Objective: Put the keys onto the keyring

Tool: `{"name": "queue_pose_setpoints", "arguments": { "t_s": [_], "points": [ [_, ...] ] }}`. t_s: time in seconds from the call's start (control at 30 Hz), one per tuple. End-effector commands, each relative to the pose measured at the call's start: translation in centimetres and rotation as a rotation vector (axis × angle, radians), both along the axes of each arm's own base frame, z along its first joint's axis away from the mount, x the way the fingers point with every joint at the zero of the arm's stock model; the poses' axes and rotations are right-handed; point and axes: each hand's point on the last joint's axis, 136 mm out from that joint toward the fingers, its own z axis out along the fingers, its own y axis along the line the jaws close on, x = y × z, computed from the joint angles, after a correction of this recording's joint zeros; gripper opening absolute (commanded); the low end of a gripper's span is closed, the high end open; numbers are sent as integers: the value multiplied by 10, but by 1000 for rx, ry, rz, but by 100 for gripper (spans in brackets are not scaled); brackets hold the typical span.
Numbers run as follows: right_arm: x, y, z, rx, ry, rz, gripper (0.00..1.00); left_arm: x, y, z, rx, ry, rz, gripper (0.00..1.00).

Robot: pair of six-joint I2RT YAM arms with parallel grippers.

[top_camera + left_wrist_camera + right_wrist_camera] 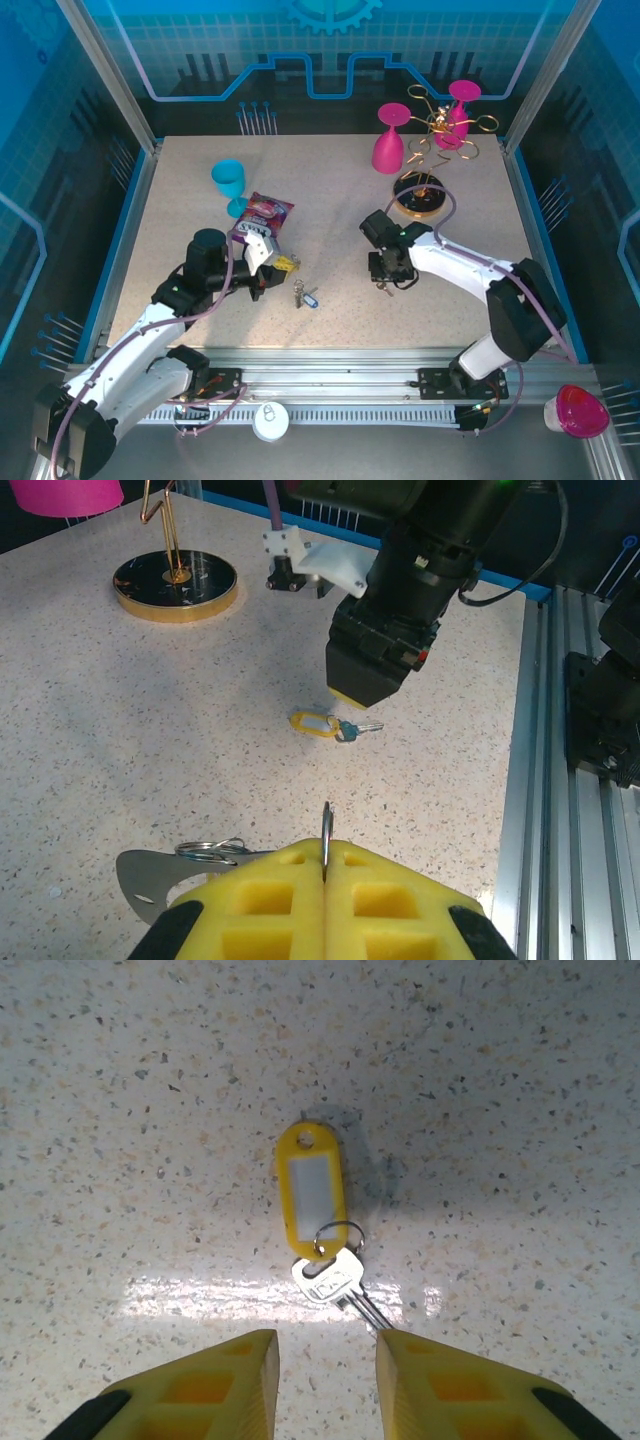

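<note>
Lying flat on the table [150, 1110], just ahead of the right gripper [325, 1355]: 1 silver key [328, 1278] with a yellow tag [312, 1195], blade reaching the gap between 2 partly spread, empty jaws. Pointing straight down, wrist low. At the left gripper [326, 858]: clamped tight on the upright keyring [326, 825].

The key [330, 1278] loses its tip behind a yellow pad [460, 1390]; the keyring [326, 835] is half hidden between the left jaws.

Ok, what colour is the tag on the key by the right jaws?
Yellow tag, white label window; best seen in the right wrist view.
</note>
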Motion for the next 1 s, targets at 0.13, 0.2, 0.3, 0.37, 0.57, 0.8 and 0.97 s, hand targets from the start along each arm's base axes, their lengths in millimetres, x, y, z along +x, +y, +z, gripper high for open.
{"name": "queue_pose_setpoints", "arguments": {
  "t_s": [0.13,0.2,0.3,0.37,0.57,0.8,0.97],
  "points": [
    [7,-7,-13,-48,67,-65,31,1,-5,21,-40,-19,-12,0],
    [9,-13,-15,-80,75,-108,34,2,-5,22,-36,-33,-12,0],
    [11,-14,-18,-95,85,-143,35,2,-5,22,-33,-45,-14,0],
    [13,-13,-22,-97,92,-157,36,3,-5,21,-33,-47,-15,0],
    [14,-11,-33,-106,115,-169,37,4,-6,19,-29,-49,-20,0],
    [17,-11,-44,-123,136,-171,34,5,-7,18,-28,-54,-22,0],
    [19,-5,-47,-98,134,-151,28,5,-7,19,-28,-58,-26,0]
  ]
}}
